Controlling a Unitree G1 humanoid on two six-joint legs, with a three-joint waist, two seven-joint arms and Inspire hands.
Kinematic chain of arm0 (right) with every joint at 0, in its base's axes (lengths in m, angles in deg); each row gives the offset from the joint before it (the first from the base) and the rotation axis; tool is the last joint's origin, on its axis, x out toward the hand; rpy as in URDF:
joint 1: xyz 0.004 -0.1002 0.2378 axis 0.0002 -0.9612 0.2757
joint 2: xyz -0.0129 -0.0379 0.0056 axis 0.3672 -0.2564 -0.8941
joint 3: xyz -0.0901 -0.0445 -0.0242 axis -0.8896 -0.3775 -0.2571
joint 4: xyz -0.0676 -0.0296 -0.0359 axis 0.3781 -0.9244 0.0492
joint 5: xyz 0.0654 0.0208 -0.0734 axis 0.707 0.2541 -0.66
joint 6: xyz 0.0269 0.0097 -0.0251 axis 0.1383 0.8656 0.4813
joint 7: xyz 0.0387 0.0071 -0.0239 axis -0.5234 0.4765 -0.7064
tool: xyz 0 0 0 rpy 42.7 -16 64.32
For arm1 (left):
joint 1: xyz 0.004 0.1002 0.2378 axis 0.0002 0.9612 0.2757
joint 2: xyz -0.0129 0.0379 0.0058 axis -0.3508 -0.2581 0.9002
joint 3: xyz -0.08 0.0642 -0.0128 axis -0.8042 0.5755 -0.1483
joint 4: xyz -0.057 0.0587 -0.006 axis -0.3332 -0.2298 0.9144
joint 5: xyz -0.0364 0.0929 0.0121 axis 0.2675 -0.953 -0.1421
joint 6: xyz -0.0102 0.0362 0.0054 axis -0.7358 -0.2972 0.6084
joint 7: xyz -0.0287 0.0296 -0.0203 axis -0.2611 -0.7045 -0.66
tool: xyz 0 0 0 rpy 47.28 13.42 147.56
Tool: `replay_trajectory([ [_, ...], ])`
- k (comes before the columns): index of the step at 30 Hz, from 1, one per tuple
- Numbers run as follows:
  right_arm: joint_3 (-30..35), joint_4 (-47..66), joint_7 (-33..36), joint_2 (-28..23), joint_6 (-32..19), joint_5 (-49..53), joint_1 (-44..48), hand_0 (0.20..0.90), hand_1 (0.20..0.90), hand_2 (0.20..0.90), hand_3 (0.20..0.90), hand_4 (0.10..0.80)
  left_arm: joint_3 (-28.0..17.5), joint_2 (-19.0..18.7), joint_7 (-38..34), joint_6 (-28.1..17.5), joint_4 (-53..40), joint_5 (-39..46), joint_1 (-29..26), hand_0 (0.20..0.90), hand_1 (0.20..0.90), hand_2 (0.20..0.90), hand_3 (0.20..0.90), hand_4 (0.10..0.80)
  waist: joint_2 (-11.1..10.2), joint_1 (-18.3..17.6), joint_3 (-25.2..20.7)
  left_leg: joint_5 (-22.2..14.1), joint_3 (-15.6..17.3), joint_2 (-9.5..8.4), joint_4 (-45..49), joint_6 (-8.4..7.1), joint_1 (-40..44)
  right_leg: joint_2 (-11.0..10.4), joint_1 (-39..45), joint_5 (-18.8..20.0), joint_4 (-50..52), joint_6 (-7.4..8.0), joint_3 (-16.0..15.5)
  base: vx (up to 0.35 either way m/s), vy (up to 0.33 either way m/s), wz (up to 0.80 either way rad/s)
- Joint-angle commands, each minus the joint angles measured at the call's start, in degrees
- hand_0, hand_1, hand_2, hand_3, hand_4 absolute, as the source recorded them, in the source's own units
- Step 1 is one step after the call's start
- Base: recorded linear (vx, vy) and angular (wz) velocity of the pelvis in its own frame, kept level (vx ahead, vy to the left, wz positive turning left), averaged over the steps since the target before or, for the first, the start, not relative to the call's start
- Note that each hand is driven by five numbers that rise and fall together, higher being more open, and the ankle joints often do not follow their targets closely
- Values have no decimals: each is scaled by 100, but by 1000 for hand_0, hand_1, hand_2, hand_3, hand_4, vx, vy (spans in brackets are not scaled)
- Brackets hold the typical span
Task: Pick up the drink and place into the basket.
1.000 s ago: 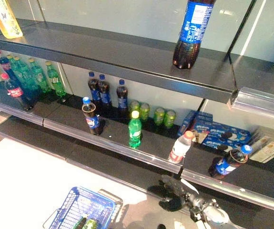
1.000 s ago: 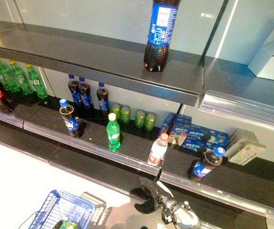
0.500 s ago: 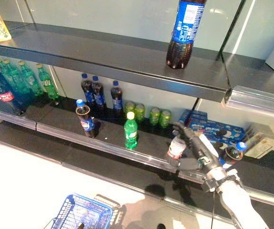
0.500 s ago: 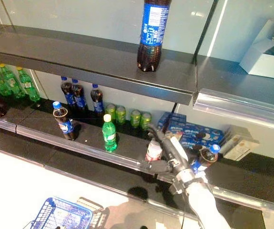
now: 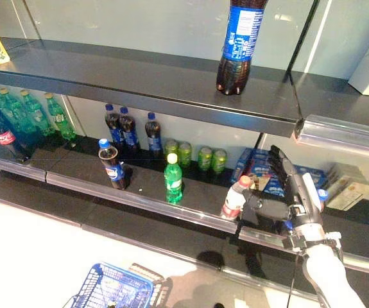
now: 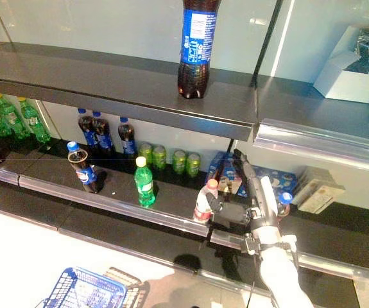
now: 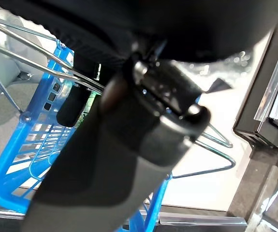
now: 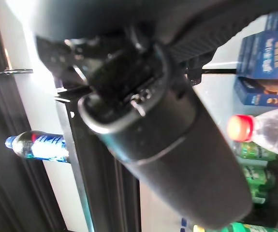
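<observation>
The drink, a clear bottle with a pink cap, stands at the front edge of the lower shelf. My right hand is just right of it, open, fingers straight and pointing forward; its thumb reaches toward the bottle, and contact cannot be told. The right wrist view shows the same bottle past the thumb. The blue wire basket hangs low at the bottom of the eye views. In the left wrist view my left hand is shut on the handle wires of the basket, with items inside.
On the lower shelf stand a green bottle, a cola bottle, green cans and blue biscuit boxes. A blue-capped cola bottle stands behind my right hand. A large cola bottle stands on the upper shelf.
My right hand rose from below the shelf edge to the pink-capped bottle and now points forward beside it. The camera has also shifted, sliding the whole shelf scene.
</observation>
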Motion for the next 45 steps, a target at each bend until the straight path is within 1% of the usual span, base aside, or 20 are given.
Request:
replay_trajectory([
  [1,185,648,296,-61,-386,-16,441,900,900,900,900,800,65,200,335,-391,-489,-187,-205,300,300,300,200,100,-79,-85,75,-190,-75,-60,346,247,-82,-422,337,-218,211,238,-208,0,0,0],
  [5,23,578,339,-43,-302,147,452,900,900,900,900,800,142,182,269,-365,-564,-233,-192,300,300,300,200,100,-64,-53,160,-231,-129,-97,494,261,-155,-443,301,-255,322,222,-230,9,3,0],
  [7,-89,472,488,-4,-247,271,510,900,900,900,900,800,207,175,232,-358,-586,-223,-216,300,300,300,200,100,-42,-44,219,-259,-153,-122,635,265,-251,-449,242,-298,427,200,-234,-2,15,1],
  [9,-240,237,915,96,-155,511,638,900,900,900,900,800,334,157,189,-364,-642,-141,-269,300,300,300,200,100,11,-24,358,-275,-200,-149,855,270,-425,-454,118,-373,649,152,-259,-9,16,1],
  [11,-284,145,1105,159,-108,720,685,900,900,900,900,800,384,162,170,-373,-667,-130,-291,300,300,300,200,100,32,-19,412,-284,-218,-159,927,276,-487,-455,68,-405,732,133,-273,-25,16,0],
  [12,-375,-90,1543,338,-218,663,812,900,900,900,900,800,527,170,152,-422,-699,-32,-370,300,300,300,200,100,86,-12,541,-293,-257,-185,1107,287,-662,-462,-73,-465,925,89,-303,-80,42,2],
  [13,-429,-156,1796,426,-226,555,906,900,900,900,900,800,633,179,124,-458,-736,53,-430,300,300,300,200,100,123,-16,625,-301,-286,-204,1231,293,-785,-463,-179,-501,1046,59,-302,-81,37,3],
  [14,-439,-165,1846,439,-225,549,925,900,900,900,900,800,651,180,115,-463,-744,66,-442,300,300,300,200,100,129,-18,636,-306,-293,-207,1258,294,-814,-463,-205,-509,1070,54,-302,-68,29,3],
  [16,-516,-264,2169,544,-208,413,1129,900,900,900,900,800,800,202,76,-496,-807,172,-555,300,300,300,200,100,192,-14,779,-307,-344,-251,1439,294,-1017,-471,-354,-548,1209,6,-297,-79,36,3],
  [19,-594,-446,2720,661,-198,216,1505,900,900,900,900,800,1037,247,78,-549,-977,350,-725,300,300,300,200,100,298,-18,1096,-282,-400,-308,1687,270,-1318,-502,-554,-581,1373,-67,-286,-108,43,4],
  [21,-599,-465,2870,671,-157,182,1542,900,900,900,900,800,1066,255,74,-551,-1006,345,-739,300,300,300,200,100,310,-18,1133,-282,-410,-315,1715,266,-1351,-505,-576,-584,1389,-75,-283,-46,21,1],
  [25,-588,-532,3411,761,-55,-70,1847,900,900,900,900,800,1281,303,66,-633,-1178,457,-795,300,300,300,200,100,399,-7,1422,-146,-479,-323,1989,247,-1642,-531,-802,-622,1621,-146,-275,-62,27,3],
  [27,-590,-541,3454,773,2,-91,1907,900,900,900,900,800,1335,321,107,-619,-1234,475,-771,300,300,300,200,100,461,-11,1539,-41,-522,-337,2124,235,-1754,-542,-877,-642,1716,-175,-246,-8,40,1],
  [32,-665,-452,3306,692,139,-96,1988,900,900,900,900,800,1446,369,249,-614,-1303,575,-747,300,300,300,200,100,553,-28,1722,131,-563,-365,2354,224,-1946,-540,-967,-678,1854,-220,-189,12,30,-3],
  [36,-700,-487,3369,665,136,-113,2124,900,900,900,900,800,1542,378,313,-621,-1360,660,-792,300,300,300,200,100,598,-21,1837,221,-585,-388,2465,219,-2102,-539,-1058,-686,1921,-242,-176,-20,19,-4],
  [38,-710,-538,3467,680,144,-92,2268,900,900,900,900,800,1594,381,392,-627,-1375,684,-823,300,300,300,200,100,626,-5,1926,272,-602,-391,2538,210,-2212,-544,-1121,-692,1967,-259,-180,-49,13,-2],
  [39,-697,-609,3613,699,175,-92,2507,900,900,900,900,800,1666,354,428,-617,-1413,734,-885,300,300,300,200,100,659,28,2043,311,-628,-406,2610,213,-2336,-550,-1220,-699,2038,-279,-193,-51,7,-1],
  [45,-613,-893,3818,782,379,-28,3150,900,900,900,900,800,1718,309,490,-573,-1351,772,-1003,300,300,300,200,100,746,121,2277,481,-714,-430,2760,187,-2564,-568,-1330,-716,2144,-331,-222,-28,14,6],
])
